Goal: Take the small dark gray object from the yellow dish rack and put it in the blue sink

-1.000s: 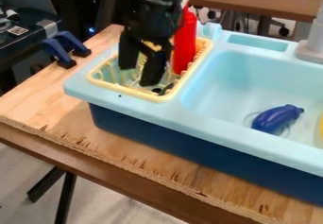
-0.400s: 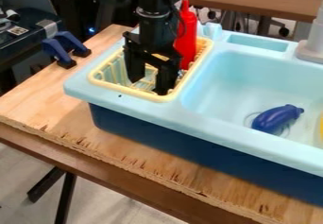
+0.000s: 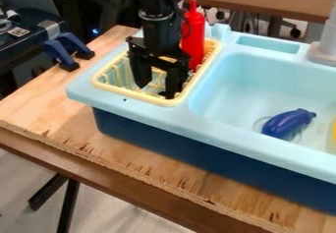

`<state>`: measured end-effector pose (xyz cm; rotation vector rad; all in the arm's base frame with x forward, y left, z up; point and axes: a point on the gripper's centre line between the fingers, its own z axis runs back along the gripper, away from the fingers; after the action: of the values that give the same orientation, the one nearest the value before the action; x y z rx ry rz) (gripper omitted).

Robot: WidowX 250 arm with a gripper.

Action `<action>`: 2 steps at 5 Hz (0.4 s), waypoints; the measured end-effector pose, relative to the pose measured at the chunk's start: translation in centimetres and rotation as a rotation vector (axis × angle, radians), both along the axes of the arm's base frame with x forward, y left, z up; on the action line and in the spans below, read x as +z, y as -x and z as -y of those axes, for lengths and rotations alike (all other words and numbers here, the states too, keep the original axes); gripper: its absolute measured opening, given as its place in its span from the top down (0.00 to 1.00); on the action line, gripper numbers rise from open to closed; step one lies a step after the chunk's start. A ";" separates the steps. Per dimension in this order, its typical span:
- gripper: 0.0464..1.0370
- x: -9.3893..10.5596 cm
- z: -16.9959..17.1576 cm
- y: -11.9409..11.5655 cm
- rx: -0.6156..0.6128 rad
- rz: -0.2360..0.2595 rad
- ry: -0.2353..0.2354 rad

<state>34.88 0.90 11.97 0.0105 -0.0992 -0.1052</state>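
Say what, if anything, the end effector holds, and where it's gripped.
Nothing: the end effector is open, its fingers apart within the yellow rack.

As seen from the camera, the toy sink unit (image 3: 171,136) is set on a wooden board (image 3: 59,114), with two clamps (image 3: 61,55) placed on the board's far left edge. A basket (image 3: 131,94) is fitted into the unit's left part, and a bottle (image 3: 193,40) is stood within its right side. To the basket's right, the basin (image 3: 230,99) is set — in it a toy eggplant (image 3: 287,124) is laid. Behind the basin, a recess (image 3: 267,44) is flanked on the right by the tap (image 3: 326,47).
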 end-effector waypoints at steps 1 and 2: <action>0.04 -0.4 0.0 0.2 -0.003 -0.006 0.008; 0.04 -0.5 -0.1 0.3 -0.041 -0.005 0.046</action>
<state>34.58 0.97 11.43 -0.0381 -0.0964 -0.1439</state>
